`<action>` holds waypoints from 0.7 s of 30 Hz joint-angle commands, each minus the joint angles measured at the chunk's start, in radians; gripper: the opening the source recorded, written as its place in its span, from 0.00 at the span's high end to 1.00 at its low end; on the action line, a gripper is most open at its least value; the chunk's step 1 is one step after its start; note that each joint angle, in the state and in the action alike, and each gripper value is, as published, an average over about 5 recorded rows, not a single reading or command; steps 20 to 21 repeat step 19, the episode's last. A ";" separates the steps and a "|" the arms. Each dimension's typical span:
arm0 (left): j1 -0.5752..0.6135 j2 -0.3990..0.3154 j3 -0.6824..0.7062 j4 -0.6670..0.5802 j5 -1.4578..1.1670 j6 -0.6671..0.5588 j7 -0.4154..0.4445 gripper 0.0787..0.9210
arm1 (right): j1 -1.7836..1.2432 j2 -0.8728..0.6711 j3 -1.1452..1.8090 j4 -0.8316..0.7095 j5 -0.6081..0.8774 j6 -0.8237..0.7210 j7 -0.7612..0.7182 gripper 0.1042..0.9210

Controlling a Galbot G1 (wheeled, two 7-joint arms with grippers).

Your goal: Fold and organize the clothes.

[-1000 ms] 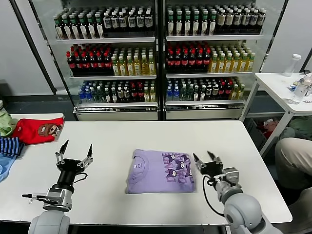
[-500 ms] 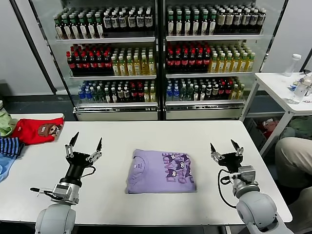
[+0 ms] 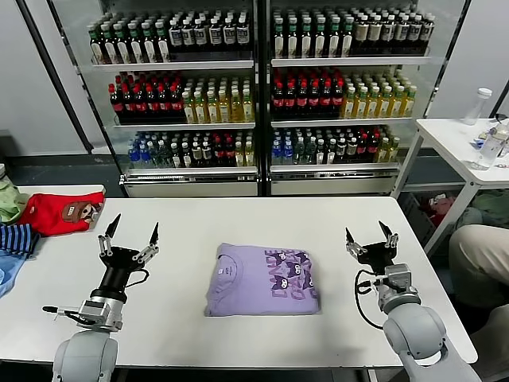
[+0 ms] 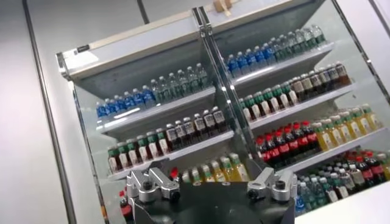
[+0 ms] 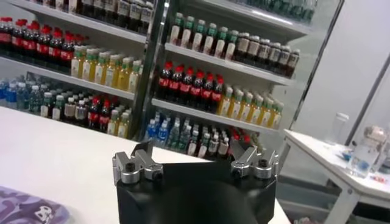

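The clothes, a lavender T-shirt (image 3: pixel 262 278), lie folded into a neat rectangle at the middle of the white table (image 3: pixel 238 219), with the dark purple cartoon print showing on its right half. A corner of the T-shirt (image 5: pixel 27 210) shows in the right wrist view. My left gripper (image 3: pixel 129 233) is raised left of the shirt, fingers pointing up, open and empty. To the right of the shirt my right gripper (image 3: pixel 368 235) is likewise lifted, open and empty. Both are well apart from the cloth.
A red garment (image 3: pixel 60 213), a striped blue one (image 3: pixel 16 239) and a green one (image 3: pixel 8 200) lie at the table's left end. Drink-filled coolers (image 3: pixel 254 95) stand behind. A small white side table (image 3: pixel 461 139) with bottles is at the right.
The right gripper has drawn back from the shirt's right edge, risen and opened wider. My left gripper has lifted and shifted slightly. The folded shirt has stayed put.
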 commanded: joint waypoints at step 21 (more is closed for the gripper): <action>-0.079 -0.014 0.003 0.083 -0.045 0.006 0.041 0.12 | 0.089 -0.001 -0.013 -0.140 -0.086 0.094 0.009 0.12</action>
